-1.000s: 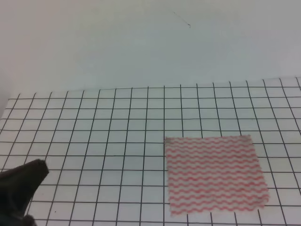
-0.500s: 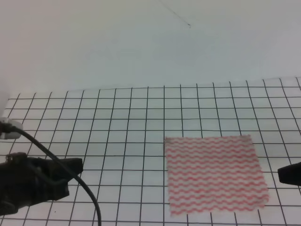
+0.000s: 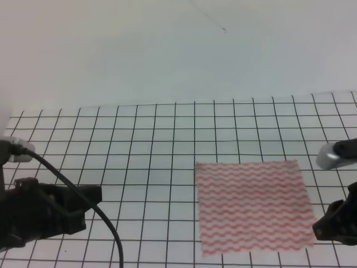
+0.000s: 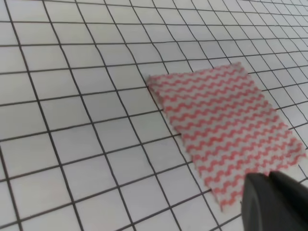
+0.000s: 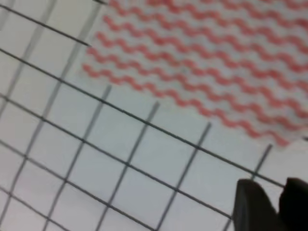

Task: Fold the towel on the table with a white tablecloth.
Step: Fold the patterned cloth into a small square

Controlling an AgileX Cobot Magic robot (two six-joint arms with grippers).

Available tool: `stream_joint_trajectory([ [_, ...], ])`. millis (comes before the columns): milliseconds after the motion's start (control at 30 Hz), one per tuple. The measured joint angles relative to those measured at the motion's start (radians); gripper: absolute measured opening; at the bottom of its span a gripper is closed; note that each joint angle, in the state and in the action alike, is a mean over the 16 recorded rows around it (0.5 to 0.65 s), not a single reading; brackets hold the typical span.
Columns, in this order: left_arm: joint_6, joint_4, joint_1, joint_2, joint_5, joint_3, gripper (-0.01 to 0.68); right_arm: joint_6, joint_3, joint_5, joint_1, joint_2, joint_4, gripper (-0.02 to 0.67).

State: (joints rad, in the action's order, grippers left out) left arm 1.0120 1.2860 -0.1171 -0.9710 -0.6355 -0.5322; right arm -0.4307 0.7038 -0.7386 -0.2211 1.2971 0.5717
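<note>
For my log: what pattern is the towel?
Pink-red and white wavy stripes on the towel, clearest in left wrist view.

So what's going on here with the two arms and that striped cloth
A two-armed robot is about to fold the towel, which lies flat and unfolded on the table with a white tablecloth. The left gripper is off to the towel's left, well apart from it. The right gripper sits by the towel's right edge. Neither holds the cloth yet; folding hasn't begun.

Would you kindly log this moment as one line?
towel: flat, unfolded | left gripper: left of towel, apart | right gripper: at towel's right edge | grasp: none
</note>
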Motion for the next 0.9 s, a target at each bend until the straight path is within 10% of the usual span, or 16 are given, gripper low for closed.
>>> stream_joint_trajectory([
  [267, 0.005, 0.005, 0.000, 0.000, -0.039, -0.003, 0.001, 0.311, 0.050, 0.043, -0.091, 0.130, -0.229, 0.229],
  [900, 0.023, -0.029, -0.001, 0.000, -0.095, -0.003, 0.001, 0.535, 0.059, 0.193, -0.092, 0.357, -0.216, 0.290],
])
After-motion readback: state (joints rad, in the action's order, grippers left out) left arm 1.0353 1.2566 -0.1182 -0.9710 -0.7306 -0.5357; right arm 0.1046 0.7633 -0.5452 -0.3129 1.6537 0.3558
